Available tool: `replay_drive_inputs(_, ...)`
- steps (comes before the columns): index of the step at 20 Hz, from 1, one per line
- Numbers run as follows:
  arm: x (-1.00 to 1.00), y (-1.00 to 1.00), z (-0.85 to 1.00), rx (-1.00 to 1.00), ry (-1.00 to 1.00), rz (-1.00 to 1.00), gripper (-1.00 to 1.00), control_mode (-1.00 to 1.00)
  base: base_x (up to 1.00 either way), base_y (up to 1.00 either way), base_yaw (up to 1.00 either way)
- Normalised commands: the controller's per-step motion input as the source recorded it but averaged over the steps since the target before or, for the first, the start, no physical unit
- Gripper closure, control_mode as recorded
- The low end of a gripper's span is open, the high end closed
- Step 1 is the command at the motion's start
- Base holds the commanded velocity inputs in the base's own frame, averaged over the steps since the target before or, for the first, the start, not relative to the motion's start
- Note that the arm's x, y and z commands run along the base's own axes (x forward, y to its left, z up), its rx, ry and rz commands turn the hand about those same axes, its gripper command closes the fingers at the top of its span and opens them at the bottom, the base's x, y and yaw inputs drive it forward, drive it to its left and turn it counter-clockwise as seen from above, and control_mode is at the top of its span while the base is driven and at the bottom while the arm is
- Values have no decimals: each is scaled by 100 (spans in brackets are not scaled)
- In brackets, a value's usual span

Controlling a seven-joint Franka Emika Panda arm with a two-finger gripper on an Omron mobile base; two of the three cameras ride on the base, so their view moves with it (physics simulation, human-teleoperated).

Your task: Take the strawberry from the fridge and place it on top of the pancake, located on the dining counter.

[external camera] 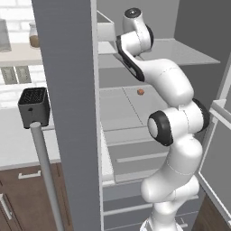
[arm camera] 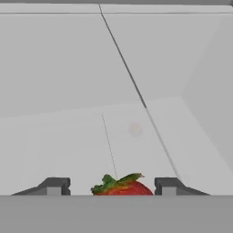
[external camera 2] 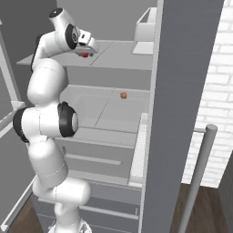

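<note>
strawberry (arm camera: 122, 186) between the pincer (arm camera: 110, 185) fingertips

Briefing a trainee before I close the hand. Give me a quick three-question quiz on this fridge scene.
1. True or false: the strawberry sits between the fingertips of the hand.
2. Where is the small brown ball? A) on the lower shelf, B) on the toaster, C) in the hand.
3. Fill in: the doors of the fridge are ___.
Key: 1 true; 2 A; 3 open.
</note>
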Motion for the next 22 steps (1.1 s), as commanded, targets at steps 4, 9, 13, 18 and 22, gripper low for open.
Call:
replay_drive_inputs(4,-1,0,-14,0,0,0,100,-100,0,0,0)
replay_drive_inputs(9,-26,-14,-11,1,-3,6,100,-100,0,0,0)
replay_drive_inputs(13,-23,-4,-9,1,-6,16,100,-100,0,0,0)
replay_drive_inputs(18,-17,-3,-10,0,-30,10,100,-100,0,0,0)
replay_drive_inputs(22,-58,0,19,0,-17,0,100,-100,0,0,0)
